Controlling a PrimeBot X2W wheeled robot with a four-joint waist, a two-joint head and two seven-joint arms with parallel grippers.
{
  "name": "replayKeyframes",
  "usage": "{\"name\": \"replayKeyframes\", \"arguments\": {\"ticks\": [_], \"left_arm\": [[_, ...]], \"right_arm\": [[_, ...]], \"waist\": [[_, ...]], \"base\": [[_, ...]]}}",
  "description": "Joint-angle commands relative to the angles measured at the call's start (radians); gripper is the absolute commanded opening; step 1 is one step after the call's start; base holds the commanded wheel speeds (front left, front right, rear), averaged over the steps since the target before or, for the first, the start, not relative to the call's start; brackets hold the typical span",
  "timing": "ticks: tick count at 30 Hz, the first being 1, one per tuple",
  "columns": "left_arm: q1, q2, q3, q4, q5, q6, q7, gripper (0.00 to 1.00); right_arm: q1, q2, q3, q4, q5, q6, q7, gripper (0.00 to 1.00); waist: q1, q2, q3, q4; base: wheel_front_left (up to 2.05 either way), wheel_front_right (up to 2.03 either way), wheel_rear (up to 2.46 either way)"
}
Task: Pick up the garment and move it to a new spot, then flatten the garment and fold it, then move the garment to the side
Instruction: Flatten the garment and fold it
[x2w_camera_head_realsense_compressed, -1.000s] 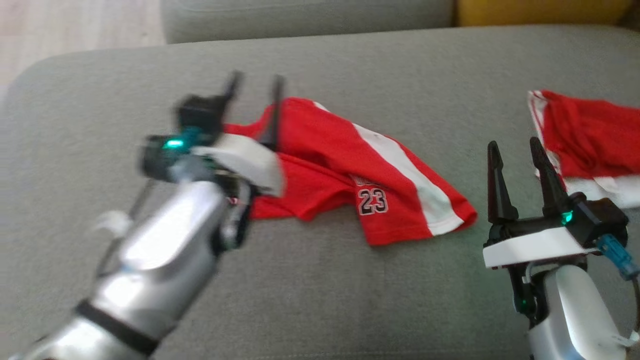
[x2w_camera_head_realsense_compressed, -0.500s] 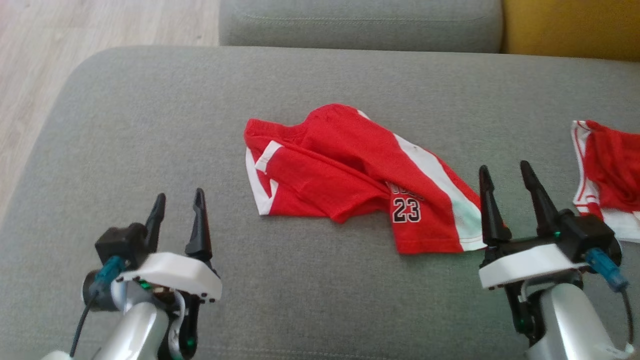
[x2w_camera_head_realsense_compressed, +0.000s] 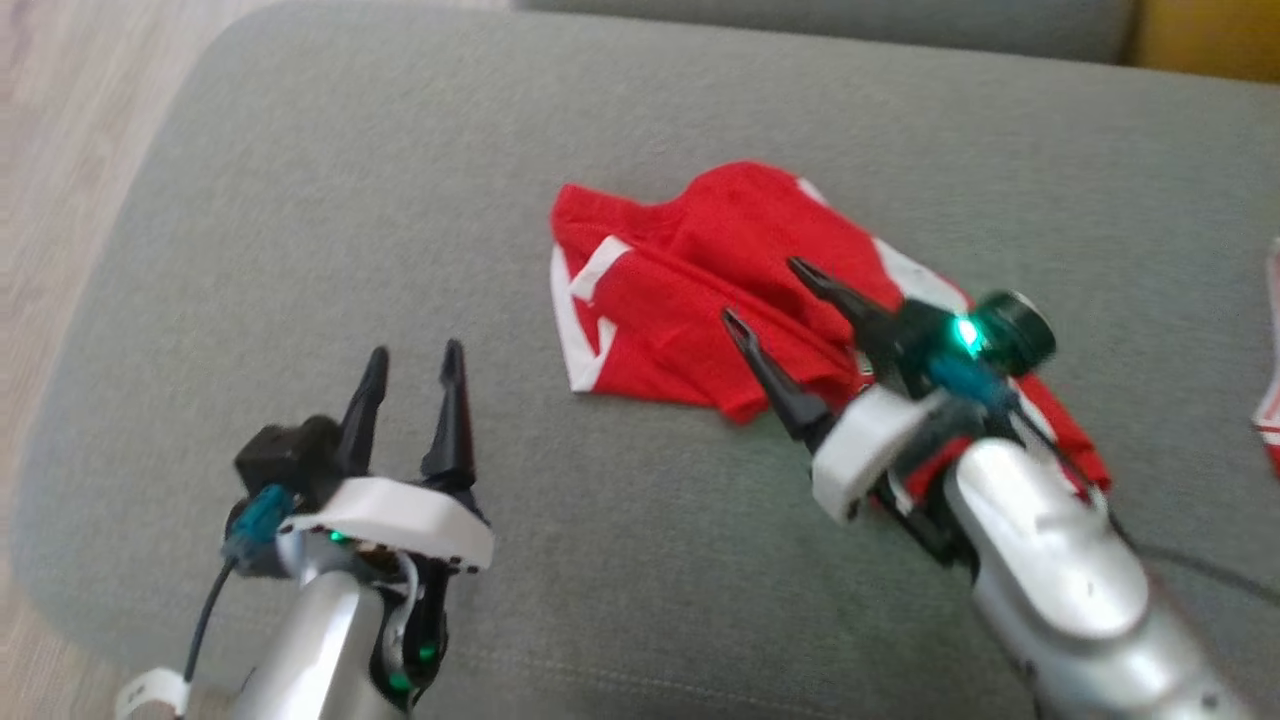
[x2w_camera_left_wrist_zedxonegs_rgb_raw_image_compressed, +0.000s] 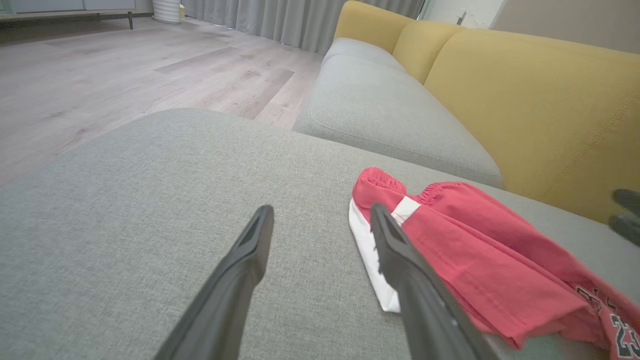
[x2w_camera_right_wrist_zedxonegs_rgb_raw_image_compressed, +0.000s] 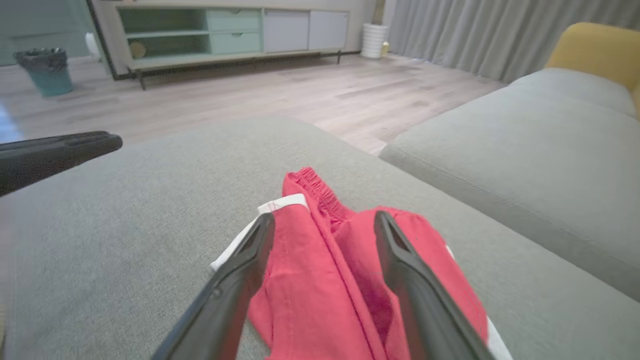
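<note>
The left claw (x2w_camera_head_realsense_compressed: 415, 350) hangs spread and empty over the grey fabric sofa cushion (x2w_camera_head_realsense_compressed: 350, 200). Crumpled red-and-white mesh shorts (x2w_camera_head_realsense_compressed: 700, 230) lie mid-cushion. The right claw (x2w_camera_head_realsense_compressed: 765, 292), spread above them, would best pinch the elastic waistband edge.

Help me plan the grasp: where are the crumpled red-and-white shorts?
Head view: the red-and-white shorts lie on the grey cushion, beneath the open right gripper, right of the left gripper.

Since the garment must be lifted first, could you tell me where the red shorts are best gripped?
Probably the gathered waistband of the red shorts, coming from the robot's right with the open right gripper: that thick edge bulges slightly up off the cushion and lies ahead of it.
</note>
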Motion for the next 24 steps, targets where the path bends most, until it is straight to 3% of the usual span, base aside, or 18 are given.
{"name": "replayKeyframes", "arguments": {"ticks": [1,11,19,20,21,24], "left_arm": [[-0.046,-0.001,0.048,-0.019,0.013,-0.011,-0.012,1.0],[-0.075,-0.038,0.08,0.016,0.037,-0.063,-0.012,1.0],[-0.079,-0.04,0.074,0.004,0.016,-0.058,-0.012,1.0],[-0.08,-0.04,0.073,0.003,0.014,-0.055,-0.012,1.0],[-0.08,-0.04,0.073,0.002,0.012,-0.053,-0.012,1.0],[-0.083,-0.04,0.075,0.004,0.011,-0.048,-0.012,1.0]], "right_arm": [[-0.058,-0.011,0.05,-0.004,0.043,-0.001,0.021,1.0],[-0.282,-0.123,0.278,0.205,0.287,-0.001,0.147,1.0],[-0.343,-0.16,0.372,0.294,0.372,-0.001,0.164,1.0],[-0.345,-0.162,0.385,0.298,0.391,-0.001,0.169,0.46],[-0.35,-0.165,0.4,0.299,0.405,-0.001,0.171,0.0],[-0.365,-0.183,0.439,0.294,0.433,-0.001,0.159,0.0]], "waist": [[0.0,0.0,0.036,0.041],[0.0,0.0,0.103,0.137],[0.0,0.0,0.127,0.153],[0.0,0.0,0.129,0.151],[0.0,0.0,0.13,0.149],[0.0,0.0,0.129,0.134]], "base": [[0.0,0.0,0.0],[0.0,0.0,0.0],[0.0,0.0,0.0],[0.0,0.0,0.0],[0.0,0.0,0.0],[0.0,0.0,0.0]]}}
